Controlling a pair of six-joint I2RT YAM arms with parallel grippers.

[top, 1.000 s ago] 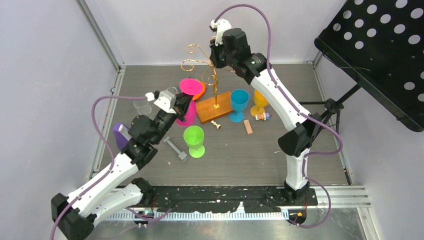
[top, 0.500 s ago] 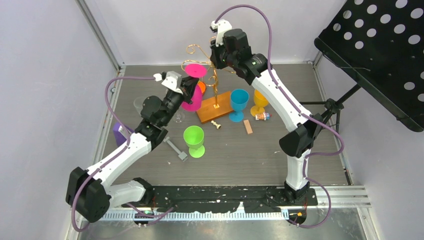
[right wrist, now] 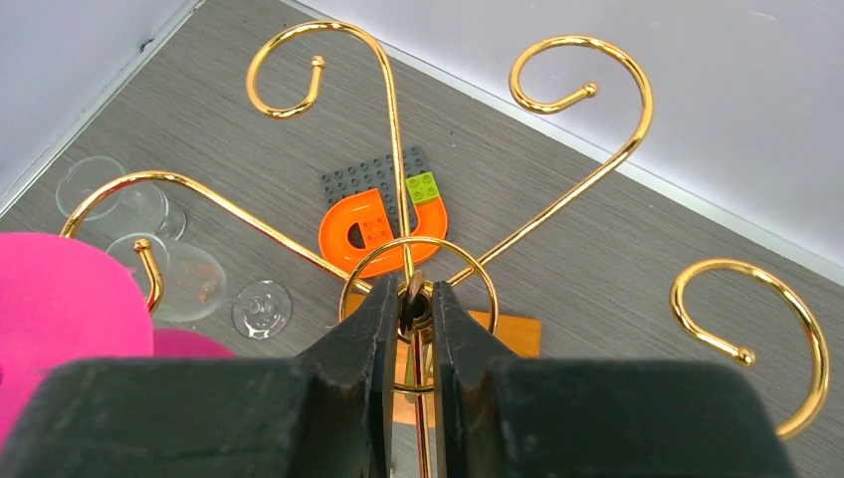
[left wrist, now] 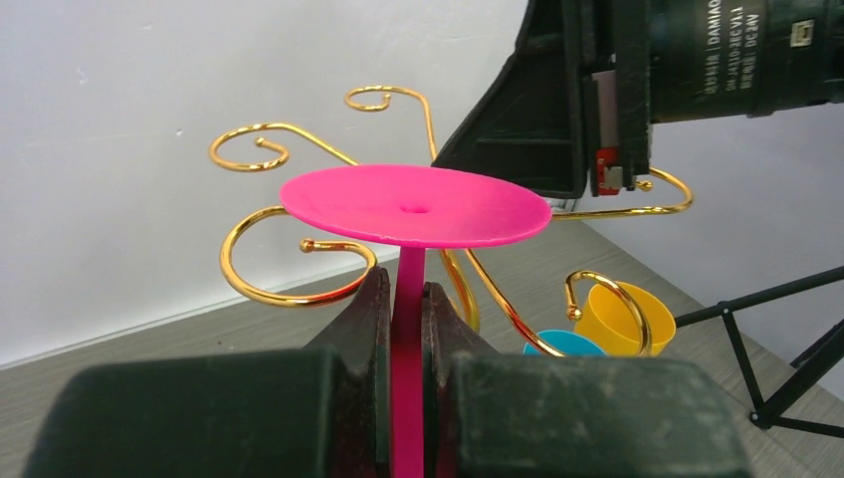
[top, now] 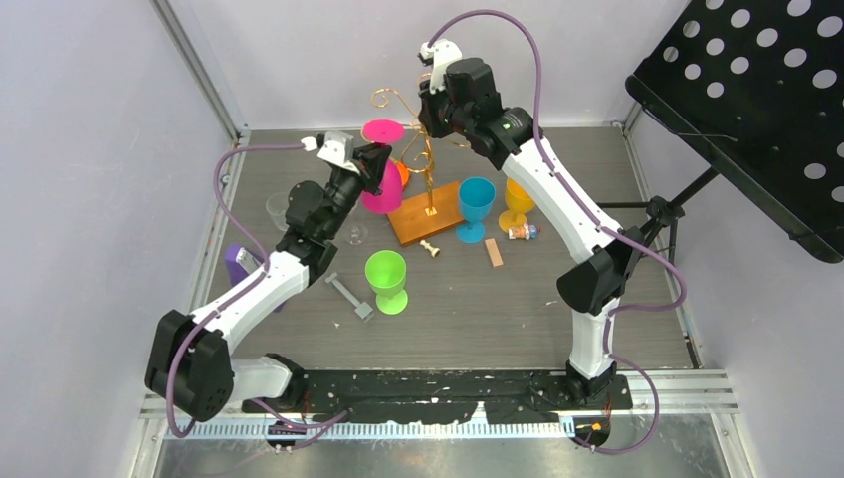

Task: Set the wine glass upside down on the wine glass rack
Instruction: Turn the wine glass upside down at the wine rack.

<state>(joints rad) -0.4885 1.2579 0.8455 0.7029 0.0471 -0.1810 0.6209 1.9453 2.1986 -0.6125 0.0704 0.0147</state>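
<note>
The left pincer is clenched on the stem of the pink wine glass, foot up, just beside the curled arms of the wine glass rack. The right pincer grips the rack's top (steadying it, I'd say). Best slide the stem level into a curl, then lower gently.

Your table is grey wood-grain, boxed by pale lilac walls at left and back. Aluminium post in the left corner. Black perforated music stand on its tripod at right. Light is even, with soft shadows.
</note>
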